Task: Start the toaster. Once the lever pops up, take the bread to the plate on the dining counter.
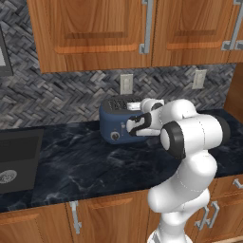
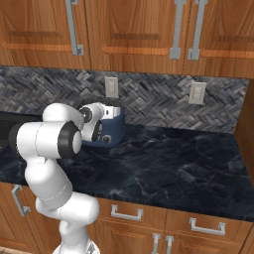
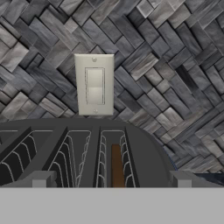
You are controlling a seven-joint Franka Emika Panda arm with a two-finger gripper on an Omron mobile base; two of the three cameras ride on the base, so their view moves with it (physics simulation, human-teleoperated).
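Brown bread [image 3: 115, 166] sat in a right-hand slot of the toaster [image 1: 116, 124] by the worktop's [image 1: 80, 166] back edge. Gripper [image 3: 111, 183] hovered above, fingers apart. Advice: centre on the slice, descend straight, avoid slot wires.

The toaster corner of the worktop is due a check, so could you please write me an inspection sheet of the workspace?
Surface: black marbled worktop over wooden drawer fronts.
Job's things: blue toaster stands at the back against the tiled wall; in the hand view a brown bread slice sits down in one slot.
Clutter: nothing seen.
Hand: hand hangs just above the toaster's slotted top; fingertips spread wide, holding nothing.
Cables: nothing seen.
Surroundings: dark sink at the left, wall switch behind the toaster, a second wall plate farther right, wooden cupboards overhead.
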